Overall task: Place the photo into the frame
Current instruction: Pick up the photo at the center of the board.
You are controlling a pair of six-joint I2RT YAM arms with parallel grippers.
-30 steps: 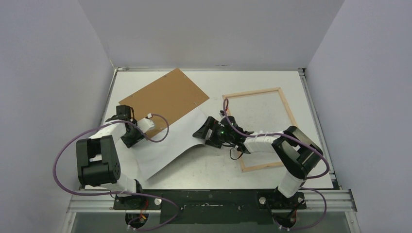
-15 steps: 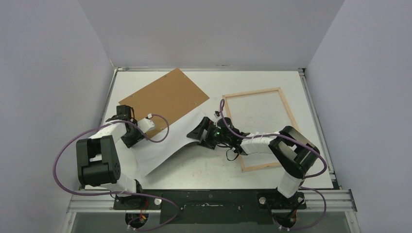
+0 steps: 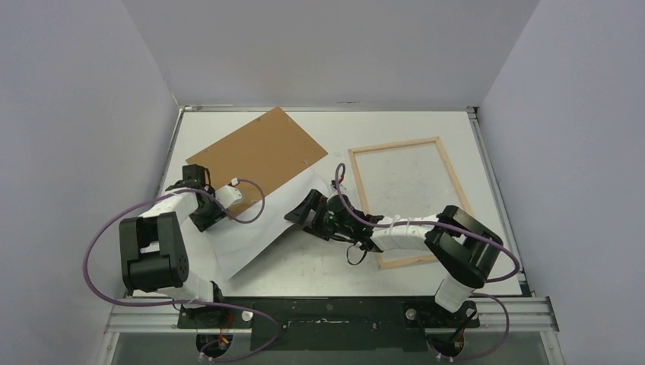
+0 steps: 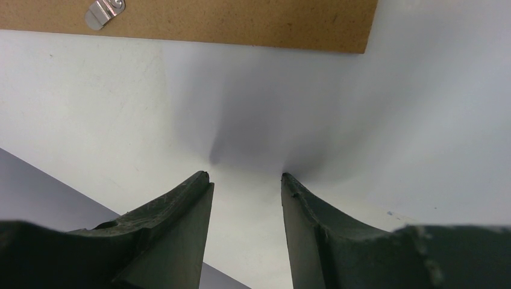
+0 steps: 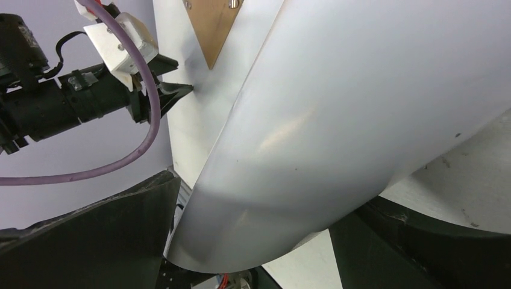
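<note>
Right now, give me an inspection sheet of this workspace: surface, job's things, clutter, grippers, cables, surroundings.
Surface: white table, scuffed.
Job's things: the photo lies white back up at left centre, its right edge curled up; the frame lies flat at right, no print in it.
Clutter: brown backing panel at far left, meeting the photo; nothing else seen.
Grippers: left gripper open, fingertips down at the bare table just left of the photo; right gripper open wide around the photo's curled edge.
Cables: purple cables loop off both arms.
Surroundings: plain walls on three sides; nothing else seen.
</note>
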